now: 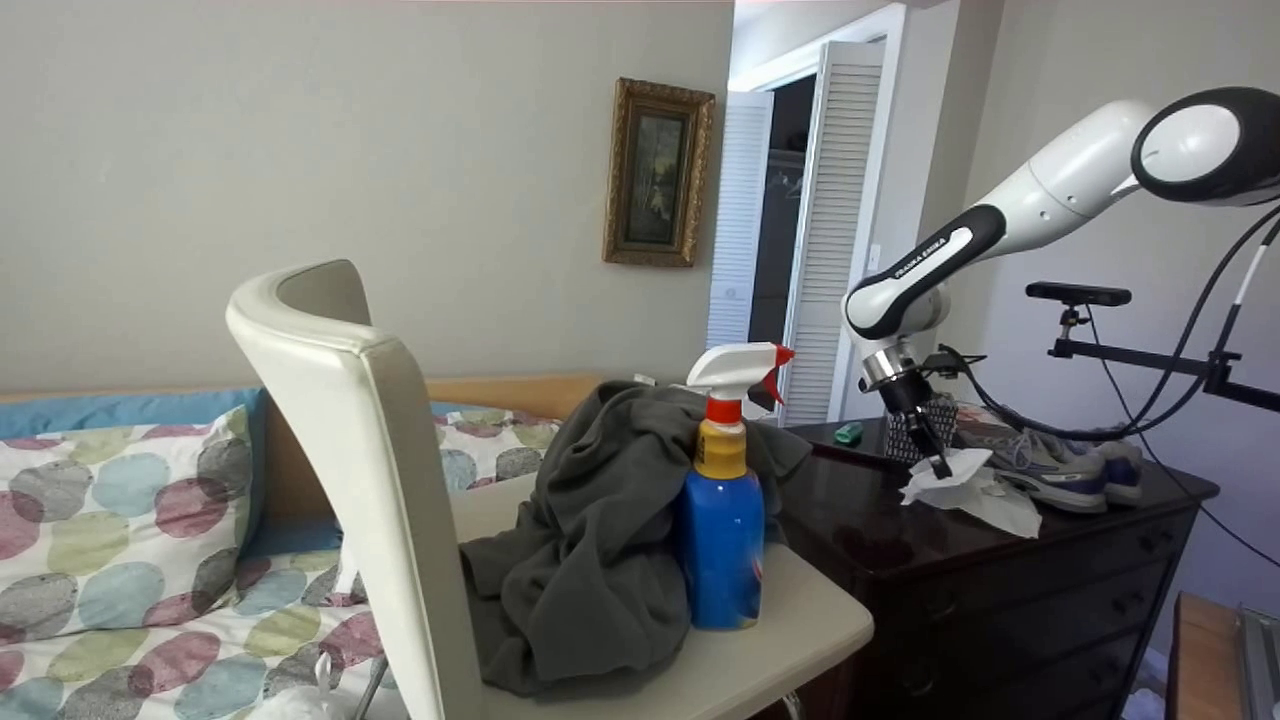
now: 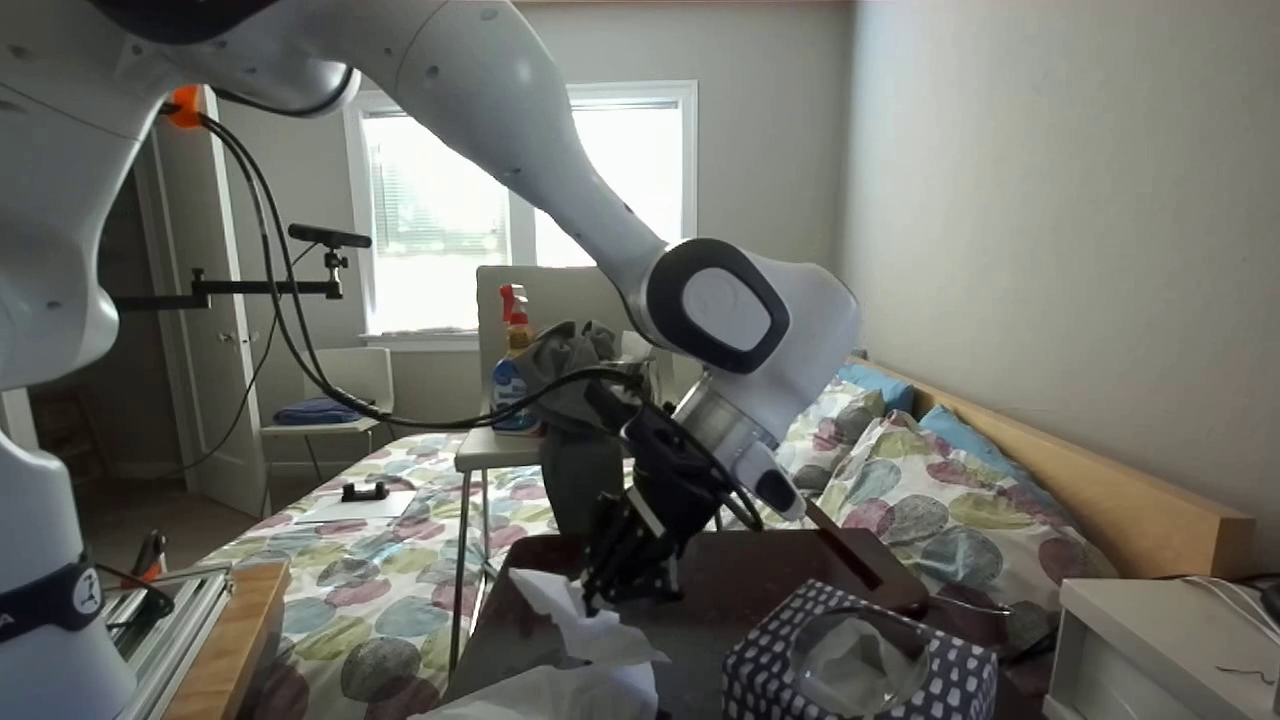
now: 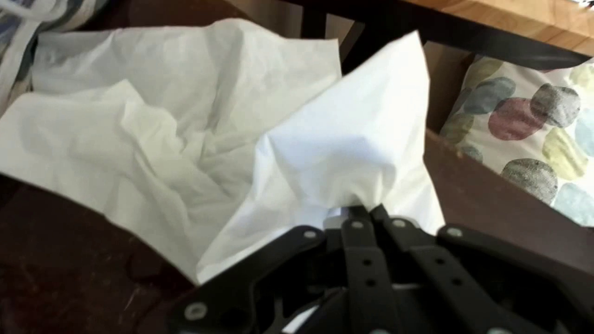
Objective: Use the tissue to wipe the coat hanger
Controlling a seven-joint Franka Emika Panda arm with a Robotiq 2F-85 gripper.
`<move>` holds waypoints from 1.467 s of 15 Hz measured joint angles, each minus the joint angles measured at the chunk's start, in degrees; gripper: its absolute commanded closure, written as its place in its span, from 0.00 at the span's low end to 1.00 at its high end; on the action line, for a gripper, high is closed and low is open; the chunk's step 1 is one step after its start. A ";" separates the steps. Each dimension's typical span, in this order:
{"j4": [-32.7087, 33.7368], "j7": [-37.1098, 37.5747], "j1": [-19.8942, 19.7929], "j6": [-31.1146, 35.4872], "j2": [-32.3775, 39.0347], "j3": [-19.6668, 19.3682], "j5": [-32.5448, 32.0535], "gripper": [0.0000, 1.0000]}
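Note:
The tissue is a crumpled white paper sheet on the dark dresser, seen in both exterior views (image 1: 985, 497) (image 2: 600, 640) and in the wrist view (image 3: 343, 148). My gripper (image 1: 940, 468) is low over the dresser, with its fingertips at the tissue; it also shows in an exterior view (image 2: 592, 600). In the wrist view the fingers (image 3: 367, 212) are together, and the tissue bunches up between their tips. Part of the tissue is raised, and the rest spreads on the dresser top. No coat hanger shows clearly; only faint hanger-like shapes appear in the closet.
On the dresser (image 1: 870, 540) stand a patterned tissue box (image 2: 760, 670), shoes (image 1: 1050, 475) and a small green item (image 1: 848, 433). A chair (image 1: 800, 640) beside it holds a grey cloth heap (image 1: 600, 560) and a blue spray bottle (image 1: 722, 540). A bed (image 2: 400, 590) lies beyond.

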 measured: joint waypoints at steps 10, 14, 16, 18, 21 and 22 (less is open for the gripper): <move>-10.11 4.31 0.06 2.65 -6.65 -3.28 -5.44 0.99; -12.41 7.93 0.19 12.54 -6.25 -3.95 -7.62 0.71; -13.65 9.66 0.47 16.35 -6.03 -4.45 -9.57 0.68; -14.48 10.03 0.61 17.86 -6.06 -4.66 -10.59 0.55; -15.09 9.81 0.95 18.92 -7.91 -4.56 -10.75 0.33; -15.48 9.62 1.12 18.96 -9.31 -4.42 -10.75 0.27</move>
